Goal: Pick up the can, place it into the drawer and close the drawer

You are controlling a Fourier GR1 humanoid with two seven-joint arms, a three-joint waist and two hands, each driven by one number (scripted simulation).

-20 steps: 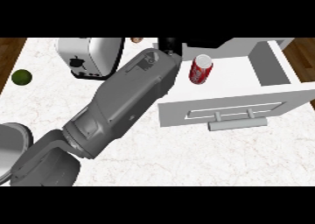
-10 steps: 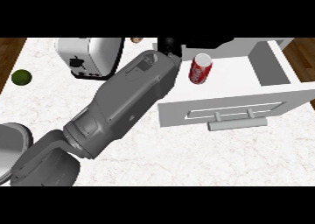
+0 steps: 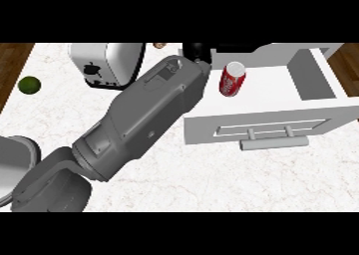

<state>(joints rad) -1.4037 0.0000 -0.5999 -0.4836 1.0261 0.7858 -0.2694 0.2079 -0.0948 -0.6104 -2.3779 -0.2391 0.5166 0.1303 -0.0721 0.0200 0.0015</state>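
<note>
The red can (image 3: pixel 233 78) stands upright inside the open white drawer (image 3: pixel 315 74), at its left end behind the front panel and handle (image 3: pixel 274 130). My left forearm runs from the lower left up to the drawer's left corner. My left hand (image 3: pixel 196 51) shows black at the top edge, just left of the can and mostly hidden by the forearm. Its fingers (image 3: pixel 238 48) stretch along behind the can, and a strip of white shows between hand and can. The right hand is out of sight.
A silver toaster (image 3: pixel 105 64) stands at the back left, touching the side of my forearm. A green lime (image 3: pixel 29 84) lies near the counter's left edge. A grey rounded part of the same arm (image 3: pixel 6 169) fills the lower left. Wooden floor borders both sides.
</note>
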